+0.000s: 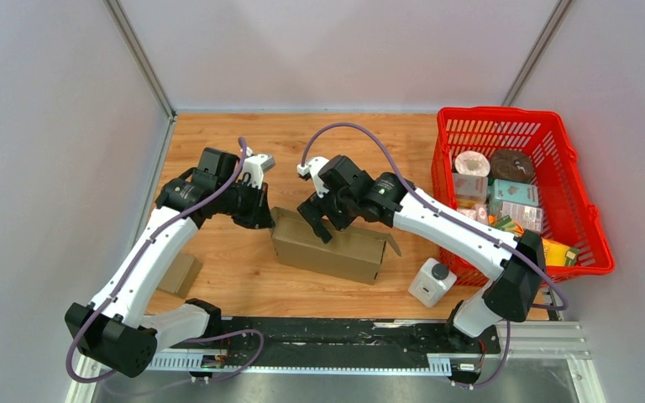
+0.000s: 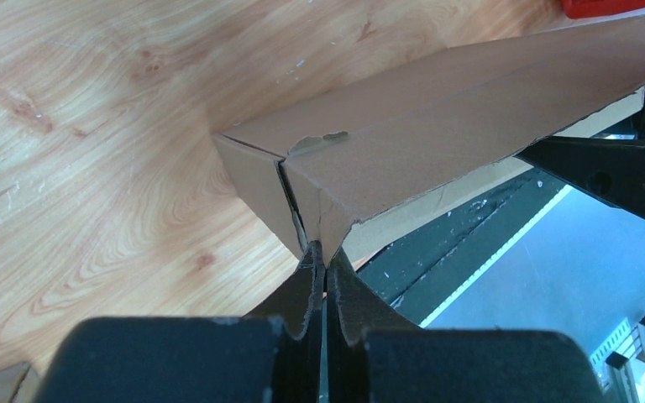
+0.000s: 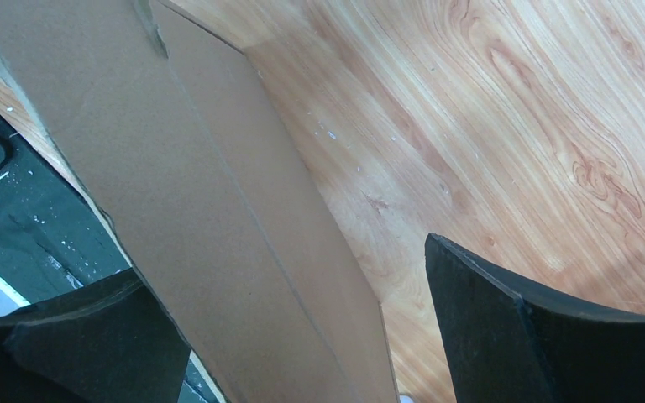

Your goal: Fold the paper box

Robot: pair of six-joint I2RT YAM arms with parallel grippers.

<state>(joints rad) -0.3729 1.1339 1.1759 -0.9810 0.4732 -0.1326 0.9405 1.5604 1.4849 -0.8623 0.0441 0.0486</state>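
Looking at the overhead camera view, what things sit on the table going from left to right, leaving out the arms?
small cardboard box → paper box → white bottle → red basket

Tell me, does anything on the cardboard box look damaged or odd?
Yes. The cardboard box has a small torn patch on its top edge, near the corner at the shut left gripper.

A red basket (image 1: 584,210) of groceries sits right of the right gripper (image 1: 327,225), a white black-capped bottle (image 1: 430,281) just beside it.
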